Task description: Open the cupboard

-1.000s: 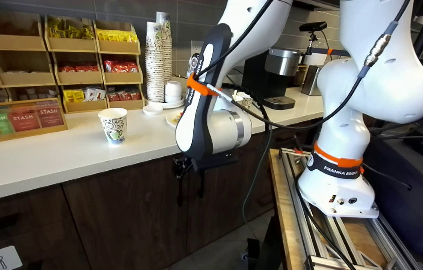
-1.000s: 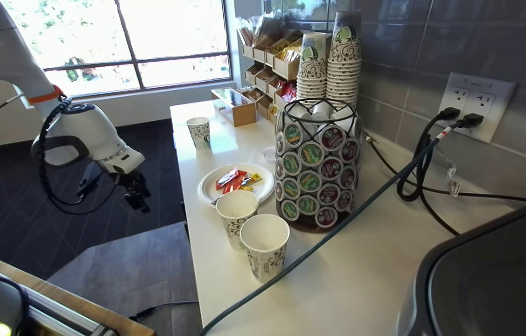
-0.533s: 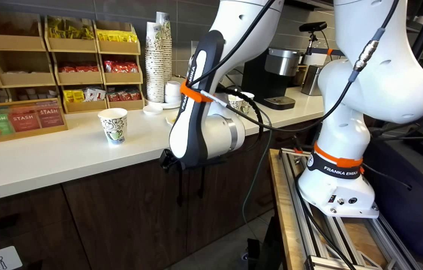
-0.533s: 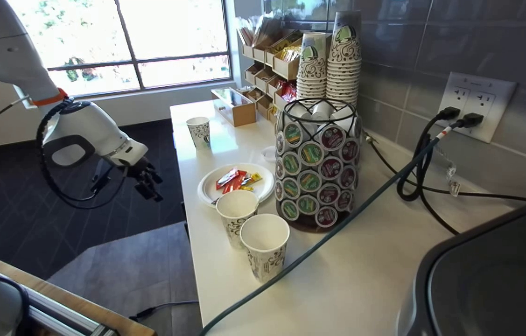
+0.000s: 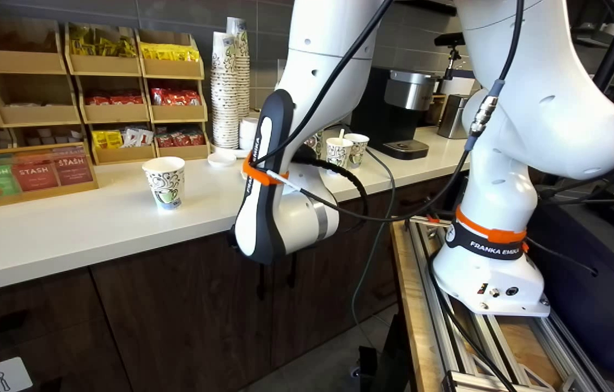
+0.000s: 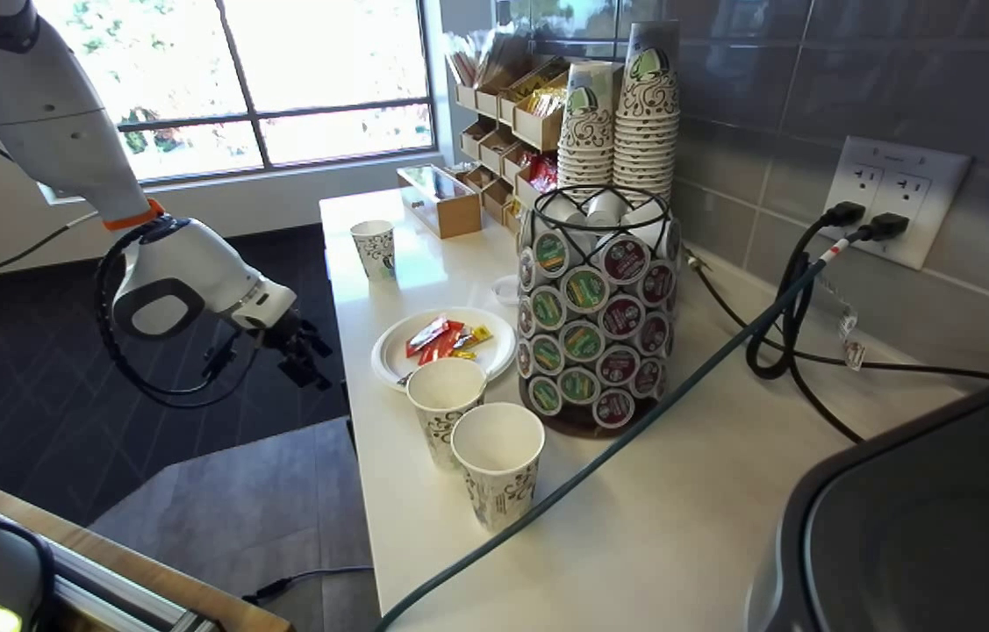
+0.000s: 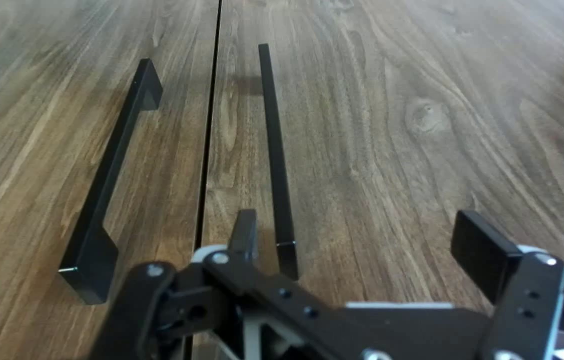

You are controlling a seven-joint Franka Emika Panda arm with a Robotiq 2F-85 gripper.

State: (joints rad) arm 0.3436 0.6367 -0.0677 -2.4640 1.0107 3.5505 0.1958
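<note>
Currently my fingers (image 7: 482, 256) stand wide apart in front of the cupboard (image 7: 372, 125), which sits closed beneath the worktop (image 5: 67, 234). In the wrist view two flat doors (image 7: 171, 170) meet at a thin seam (image 7: 210, 105). Left of that is a black handle (image 7: 104, 175), outside my fingers' spread; right of it is a second handle (image 7: 276, 160), its lower end showing between my fingers, nearer the one on the left. Whether they touch I cannot tell. In an exterior view my arm (image 5: 307, 218) hides the fingers, and a cup (image 5: 165, 188) stands upright on the worktop, near its front edge. Behind it are racks (image 5: 48, 62) and stacked cups (image 5: 225, 103). In an exterior view, packets (image 6: 437, 342) lie on a plate (image 6: 390, 351).
</note>
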